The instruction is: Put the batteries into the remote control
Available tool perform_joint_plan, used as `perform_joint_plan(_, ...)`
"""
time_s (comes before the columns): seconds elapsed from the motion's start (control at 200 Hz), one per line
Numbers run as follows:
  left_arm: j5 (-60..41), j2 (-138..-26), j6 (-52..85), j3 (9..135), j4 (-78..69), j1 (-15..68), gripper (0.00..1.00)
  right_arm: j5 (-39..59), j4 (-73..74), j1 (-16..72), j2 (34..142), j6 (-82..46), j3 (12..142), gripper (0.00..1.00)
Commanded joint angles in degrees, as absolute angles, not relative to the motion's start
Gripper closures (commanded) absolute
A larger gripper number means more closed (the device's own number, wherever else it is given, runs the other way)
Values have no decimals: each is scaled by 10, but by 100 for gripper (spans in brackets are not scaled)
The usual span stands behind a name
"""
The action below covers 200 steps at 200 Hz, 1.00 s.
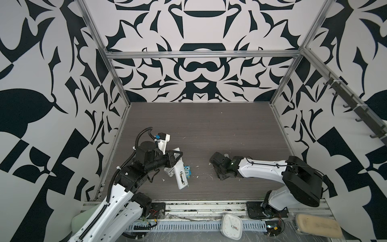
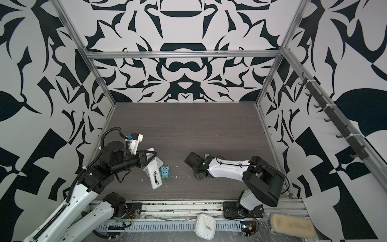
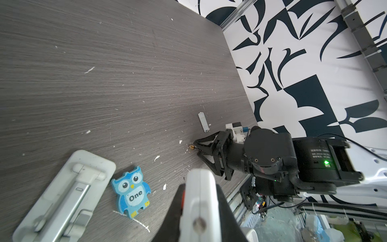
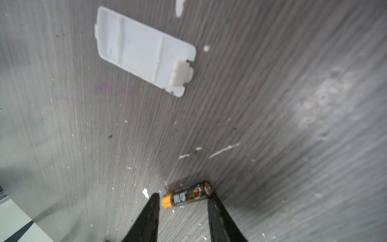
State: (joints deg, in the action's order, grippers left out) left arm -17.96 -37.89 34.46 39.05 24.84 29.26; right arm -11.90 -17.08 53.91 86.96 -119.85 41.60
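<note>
Clamped in the left gripper (image 3: 200, 186), the remote control (image 3: 199, 213) shows at the bottom centre of the left wrist view. In the right wrist view, the right gripper (image 4: 183, 196) has its jaws straddling a battery (image 4: 188, 193) end to end, slightly apart. Closing could flick it away. In a top view, the remote's open compartment (image 1: 182, 178) sits left of centre, near the front edge of the surface (image 1: 209, 130), contents unclear.

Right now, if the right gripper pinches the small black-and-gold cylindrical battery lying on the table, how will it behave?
The small black-and-gold cylindrical battery looks hard-cased, so probably stiff. Round, on the smooth grey wood-grain table, it may roll if nudged. The right gripper brackets its ends, so it could pivot or slip out.
</note>
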Motion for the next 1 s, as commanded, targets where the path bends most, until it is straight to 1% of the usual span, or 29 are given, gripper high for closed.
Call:
perform_joint_plan(0.0, -154, -368, 330, 400, 251, 291, 100, -94, -214, 522, 896, -1185, 393, 59)
perform_joint_plan(0.36, -110, -357, 321, 398, 253, 291, 100, -64, -219, 475, 917, -1138, 387, 62)
perform_joint_plan(0.46, -105, -360, 318, 397, 249, 291, 100, -58, -217, 465, 920, -1131, 383, 67)
perform_joint_plan(0.76, -97, -370, 316, 399, 231, 291, 100, -34, -195, 445, 938, -1118, 367, 78)
perform_joint_plan(0.995, -87, -366, 314, 397, 232, 290, 100, -23, -199, 430, 945, -1089, 361, 80)
